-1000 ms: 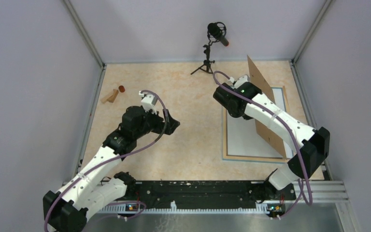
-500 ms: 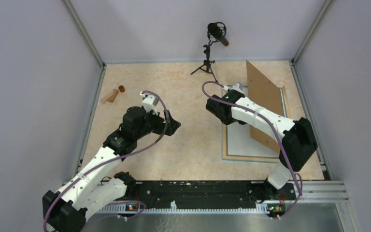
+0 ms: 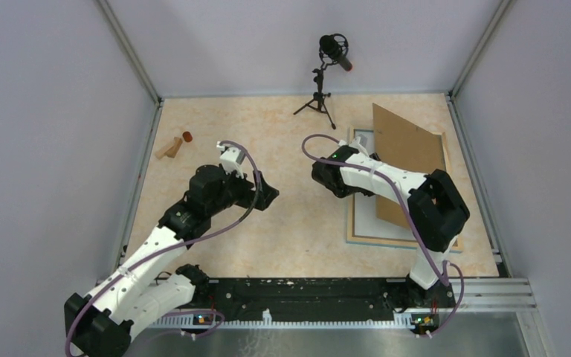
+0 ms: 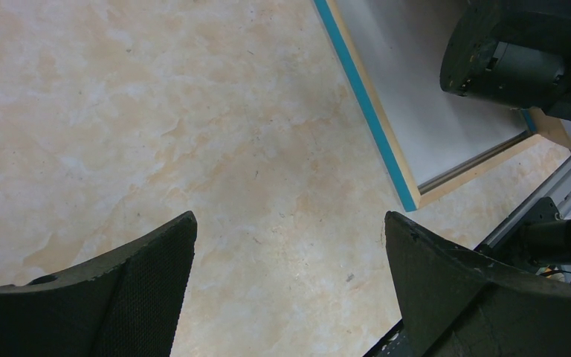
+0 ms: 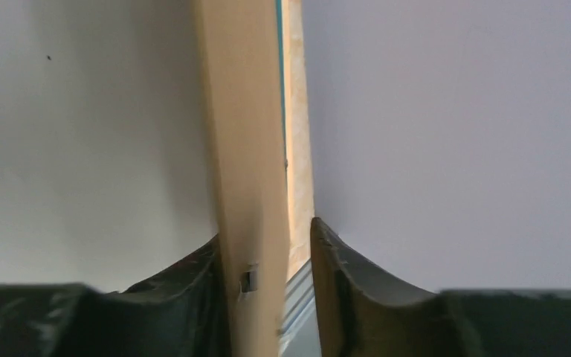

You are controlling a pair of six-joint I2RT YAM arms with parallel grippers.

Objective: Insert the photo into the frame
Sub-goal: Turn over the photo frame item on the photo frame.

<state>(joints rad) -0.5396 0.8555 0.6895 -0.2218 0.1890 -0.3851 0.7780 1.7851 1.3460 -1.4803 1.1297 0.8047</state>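
where board (image 3: 407,152) overlaps, frame (image 3: 351,217) hidden.

Right side of tabletop (image 3: 297,230): frame (image 3: 363,217) lying flat, cardboard board (image 3: 409,152) tilted above its far-right part. Microphone stand (image 3: 318,95) behind, centre. Small wooden pieces (image 3: 171,146) far left.

Legible text, labels, brands, numbers, signs: none. No lettering or marking can be made out in the top, left wrist or right wrist views.
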